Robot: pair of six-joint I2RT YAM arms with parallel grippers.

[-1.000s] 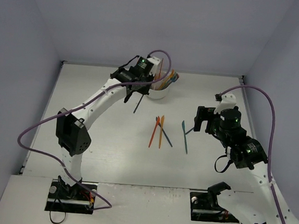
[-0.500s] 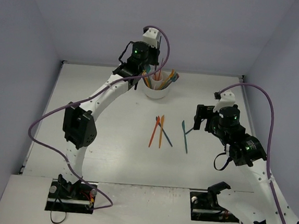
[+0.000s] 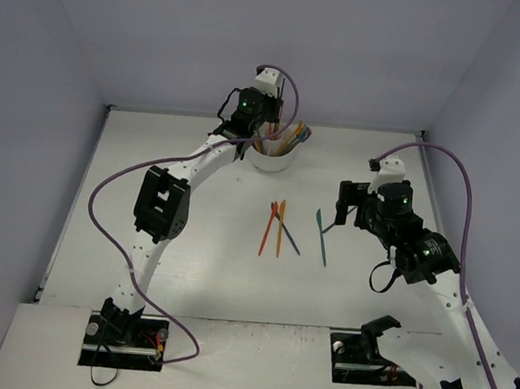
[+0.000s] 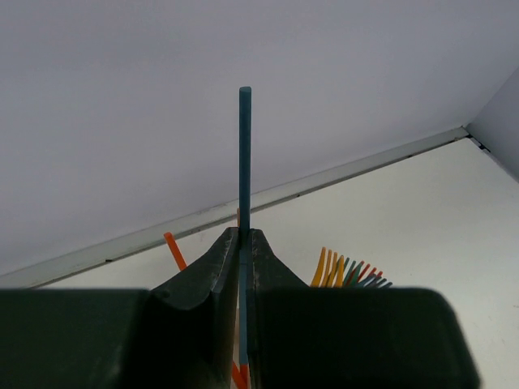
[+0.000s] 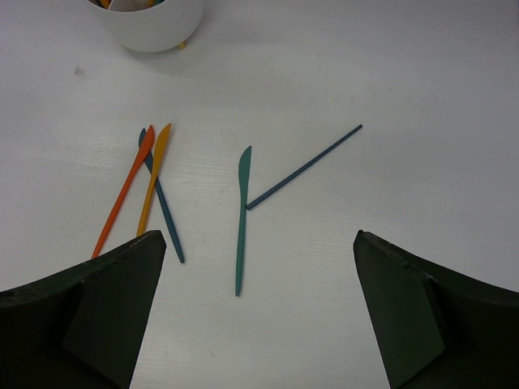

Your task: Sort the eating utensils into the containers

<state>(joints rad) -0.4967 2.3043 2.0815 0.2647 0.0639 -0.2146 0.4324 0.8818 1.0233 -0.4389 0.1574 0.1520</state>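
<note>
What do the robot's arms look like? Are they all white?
Not all white. The left arm and right arm are white tubes joined by chunky black blocks. A purple cable loops along each one, and a tiny green light glows near each wrist. The left pincer and right pincer have thick dark fingers.

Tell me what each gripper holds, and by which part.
Left gripper pinches a dark blue utensil along its shaft, plain end sticking out. Right gripper is open, holding nothing.

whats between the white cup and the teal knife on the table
Bare table only, between the white cup and teal knife, seen in the right wrist view.
</note>
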